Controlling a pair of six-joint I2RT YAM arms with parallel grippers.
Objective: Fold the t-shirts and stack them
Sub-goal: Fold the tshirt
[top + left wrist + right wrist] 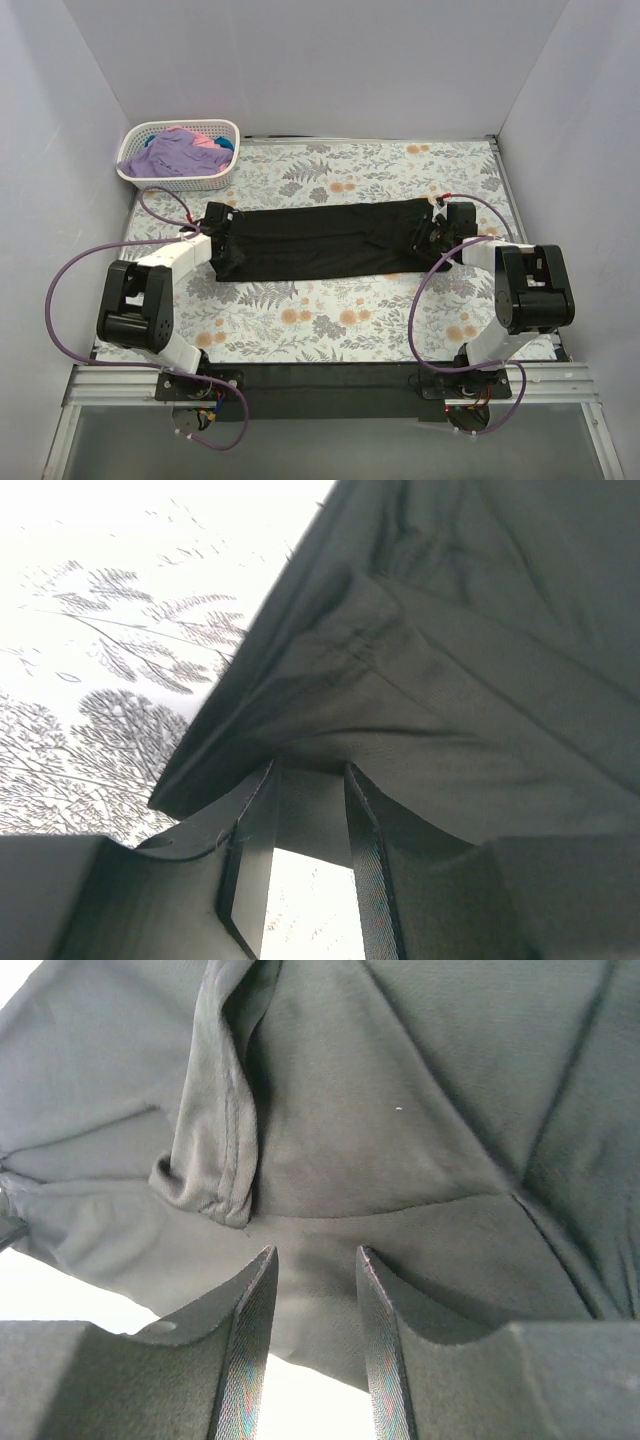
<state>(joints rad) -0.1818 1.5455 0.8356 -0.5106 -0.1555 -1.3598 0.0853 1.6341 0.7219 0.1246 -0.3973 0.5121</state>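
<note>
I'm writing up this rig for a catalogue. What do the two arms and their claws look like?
Both arms are built alike: black blocky joint housings joined by white links, on black base plates. The left arm and the right arm each trail a looping purple cable with small red fittings near the wrist. The left claw and the right claw have two flat black fingers with woven-textured inner faces.

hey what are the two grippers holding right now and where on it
Both are empty, over the black t-shirt: the left gripper is at its left end, the right gripper at its right end, the cloth lying between them on the table.
</note>
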